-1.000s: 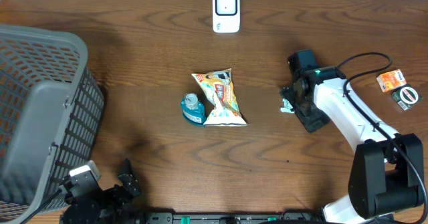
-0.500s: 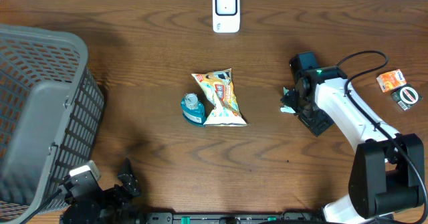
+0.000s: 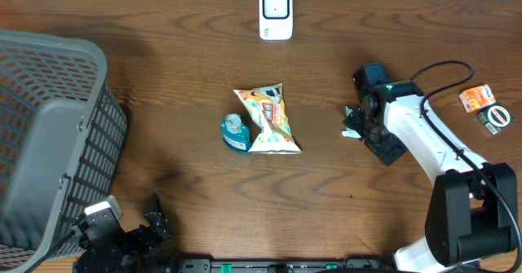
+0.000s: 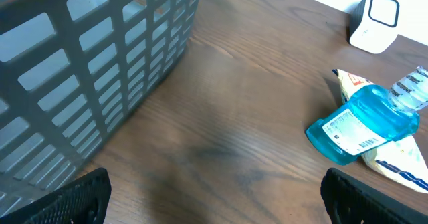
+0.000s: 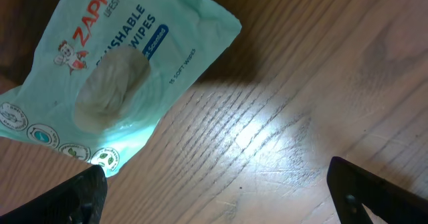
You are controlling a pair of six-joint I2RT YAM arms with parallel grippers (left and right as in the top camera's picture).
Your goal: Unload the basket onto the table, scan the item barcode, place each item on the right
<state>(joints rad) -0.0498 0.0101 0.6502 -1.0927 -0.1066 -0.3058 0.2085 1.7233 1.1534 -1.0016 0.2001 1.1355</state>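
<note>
The white scanner (image 3: pixel 276 12) stands at the table's far edge, also in the left wrist view as the scanner (image 4: pixel 376 15). Mid-table a snack bag (image 3: pixel 270 120) lies against a blue bottle (image 3: pixel 234 133); the bottle (image 4: pixel 364 124) shows a barcode label. A teal wipes pack (image 5: pixel 114 70) lies flat, its edge peeking out as the wipes pack (image 3: pixel 351 128) left of my right gripper (image 3: pixel 377 114). That right gripper (image 5: pixel 217 197) hovers open over bare wood beside the pack, holding nothing. My left gripper (image 4: pixel 214 197) is open and empty at the near left, seen from above as the left gripper (image 3: pixel 134 228).
A large grey mesh basket (image 3: pixel 49 126) fills the left side, close to the left arm as the basket (image 4: pixel 87 63). An orange packet (image 3: pixel 477 98) and a small dark tape roll (image 3: pixel 496 117) lie at the far right.
The right gripper has shifted slightly, still beside the wipes pack. The left arm and the items have not moved.
</note>
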